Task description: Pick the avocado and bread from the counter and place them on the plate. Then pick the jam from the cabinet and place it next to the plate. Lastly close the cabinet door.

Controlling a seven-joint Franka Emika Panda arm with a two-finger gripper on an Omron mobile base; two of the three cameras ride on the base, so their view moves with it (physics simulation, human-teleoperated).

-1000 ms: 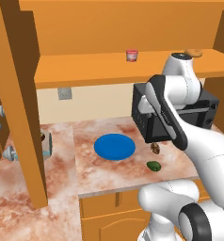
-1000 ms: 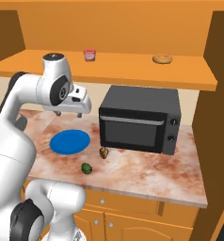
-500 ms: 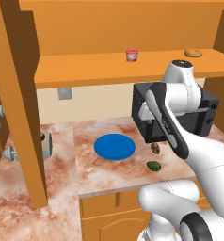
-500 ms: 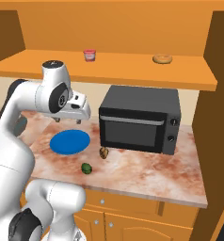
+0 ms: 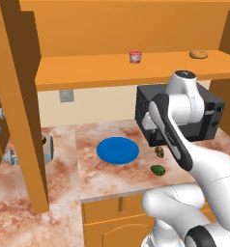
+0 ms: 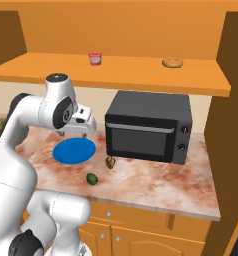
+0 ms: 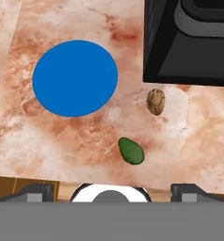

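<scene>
marbled reddish-brown and white counter (image 5: 112, 178) runs across the lower half of both base views, with orange wooden fronts under it. on it, at middle left of the right base view, lies the flat blue plate (image 6: 74, 151), bare. the bread (image 6: 110, 162) sits just right of the plate's edge, close to the front of the black microwave (image 6: 148, 126), and the dark green avocado (image 6: 92, 178) lies a little lower in the frame, nearer the counter's front edge. both are apart from the plate and apart from each other.

in the hand view the plate (image 7: 75, 77) is at upper left, the bread (image 7: 156, 101) right of centre just below the microwave's corner, the avocado (image 7: 131, 151) lower centre, tilted.

the gripper (image 7: 112, 190) hangs above the counter, looking down, with its two dark tips set far apart at the bottom corners of the hand view, spread wide with nothing between them.

on the open cabinet (image 5: 112, 67) shelf in the upper part of the left base view stands the pinkish jam (image 5: 135, 56), and a tan doughnut-shaped roll (image 5: 198, 54) lies further right. the tall cabinet door (image 5: 20, 106) stands open at the left edge of that frame.
</scene>
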